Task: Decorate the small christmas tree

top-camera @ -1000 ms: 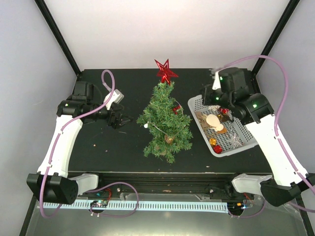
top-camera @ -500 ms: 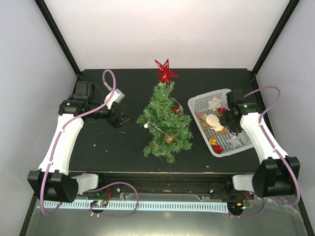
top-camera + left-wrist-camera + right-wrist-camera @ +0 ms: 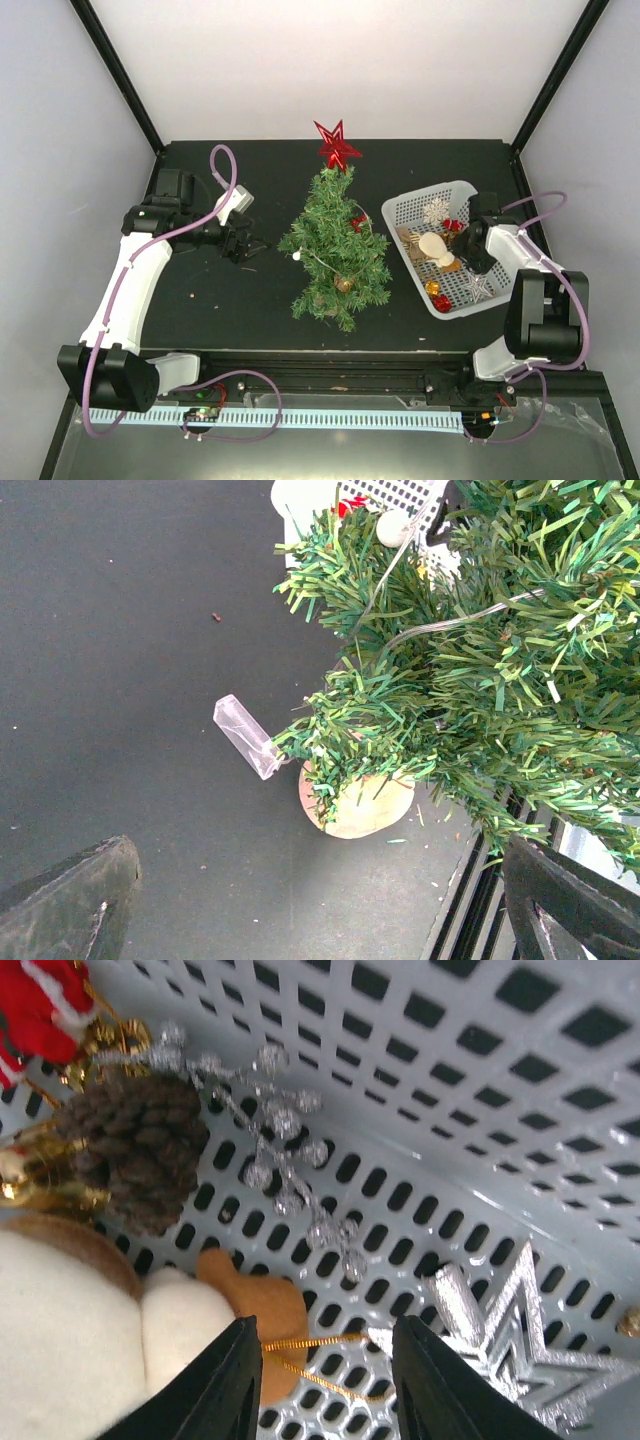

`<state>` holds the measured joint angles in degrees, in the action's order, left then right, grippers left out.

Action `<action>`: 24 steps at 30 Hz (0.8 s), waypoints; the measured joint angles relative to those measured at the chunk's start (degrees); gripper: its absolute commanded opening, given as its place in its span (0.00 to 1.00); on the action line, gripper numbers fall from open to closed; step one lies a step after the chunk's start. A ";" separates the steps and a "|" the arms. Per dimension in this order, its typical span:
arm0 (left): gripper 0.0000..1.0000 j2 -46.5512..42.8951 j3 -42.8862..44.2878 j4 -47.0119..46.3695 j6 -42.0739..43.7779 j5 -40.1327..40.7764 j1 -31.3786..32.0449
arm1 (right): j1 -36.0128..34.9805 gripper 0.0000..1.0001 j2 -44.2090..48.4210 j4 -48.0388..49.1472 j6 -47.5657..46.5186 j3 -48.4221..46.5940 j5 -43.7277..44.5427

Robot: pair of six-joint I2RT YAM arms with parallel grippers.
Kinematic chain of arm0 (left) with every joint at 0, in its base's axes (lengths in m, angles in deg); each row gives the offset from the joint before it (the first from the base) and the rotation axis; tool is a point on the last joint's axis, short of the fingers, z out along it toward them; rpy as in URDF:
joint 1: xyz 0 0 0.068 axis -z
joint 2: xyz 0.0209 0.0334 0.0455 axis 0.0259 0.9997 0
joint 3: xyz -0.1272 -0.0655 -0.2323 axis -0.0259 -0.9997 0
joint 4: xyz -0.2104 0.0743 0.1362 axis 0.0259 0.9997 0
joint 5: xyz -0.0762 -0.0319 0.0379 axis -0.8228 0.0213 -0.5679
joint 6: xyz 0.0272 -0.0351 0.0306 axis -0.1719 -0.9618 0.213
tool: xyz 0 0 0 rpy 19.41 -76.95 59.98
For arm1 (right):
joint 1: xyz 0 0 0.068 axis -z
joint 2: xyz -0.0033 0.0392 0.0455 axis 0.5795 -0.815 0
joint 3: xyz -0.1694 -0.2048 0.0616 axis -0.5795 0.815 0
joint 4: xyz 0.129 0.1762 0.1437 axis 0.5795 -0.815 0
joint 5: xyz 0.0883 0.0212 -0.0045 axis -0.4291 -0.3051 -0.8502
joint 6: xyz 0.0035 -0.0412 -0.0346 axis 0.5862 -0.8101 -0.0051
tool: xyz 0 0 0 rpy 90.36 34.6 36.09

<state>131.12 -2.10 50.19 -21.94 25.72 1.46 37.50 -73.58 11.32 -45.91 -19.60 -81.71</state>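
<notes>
The small christmas tree (image 3: 335, 250) stands mid-table on its wood stump (image 3: 360, 805), with a red star (image 3: 337, 146) on top and a red bauble (image 3: 358, 221) and a gold bauble (image 3: 343, 284) in its branches. My left gripper (image 3: 243, 243) is open and empty, well above the table left of the tree (image 3: 480, 670). My right gripper (image 3: 470, 250) is down inside the white basket (image 3: 455, 190). Its open jaws (image 3: 325, 1380) straddle the gold loop cord (image 3: 320, 1350) of a cream and tan ornament (image 3: 90, 1330). A silver star (image 3: 510, 1330) lies just to the right.
The basket also holds a pine cone (image 3: 135, 1160), a silver beaded sprig (image 3: 285, 1165), a red ornament (image 3: 40, 1005), a white snowflake (image 3: 436, 211) and red baubles (image 3: 441, 302). A small clear plastic piece (image 3: 247, 737) lies by the stump. The table's front rail (image 3: 500, 880) is close.
My right arm has dropped from above the basket's far end down into the basket, toward its near side. The left arm has barely moved.
</notes>
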 measured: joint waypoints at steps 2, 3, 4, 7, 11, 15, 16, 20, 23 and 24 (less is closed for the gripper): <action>0.99 -0.02 0.00 0.02 0.02 -0.04 0.00 | 0.70 0.38 -0.63 1.70 -0.09 0.11 -0.09; 0.99 0.00 0.00 0.02 0.02 -0.04 0.00 | 1.01 0.38 -0.92 2.40 -0.22 0.11 -0.15; 0.99 -0.02 0.00 0.02 0.02 -0.07 0.00 | 1.31 0.38 -1.25 3.15 -0.31 0.11 -0.20; 0.99 -0.02 0.00 0.02 0.00 -0.15 0.00 | 2.16 0.38 -2.49 4.87 -0.76 0.11 -0.48; 0.99 -0.02 -0.02 0.02 0.00 -0.48 -0.11 | 3.02 0.39 -4.17 6.58 -1.55 0.11 -1.55; 0.99 -0.02 -0.02 0.02 0.00 -0.52 -0.26 | 3.21 0.39 -5.90 9.05 -2.62 0.04 -2.25; 0.99 -0.02 -0.02 0.02 0.00 -0.52 -0.26 | 3.21 0.37 -6.01 9.40 -2.75 0.04 -2.38; 0.99 0.00 -0.04 0.04 0.02 -0.94 -0.31 | 3.26 0.26 -6.64 11.15 -3.41 0.04 -2.69; 0.99 -0.02 -0.20 0.20 0.02 -1.16 -0.31 | 3.26 0.17 -6.64 11.91 -3.65 0.09 -3.37; 0.99 -0.02 -0.24 0.39 0.07 -1.20 -0.31 | 3.26 0.14 -6.62 12.15 -3.76 0.15 -3.50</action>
<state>131.10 -2.34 50.58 -21.87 24.52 1.15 40.76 -80.21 23.47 -49.67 -19.44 -85.21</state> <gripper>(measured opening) 0.990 0.208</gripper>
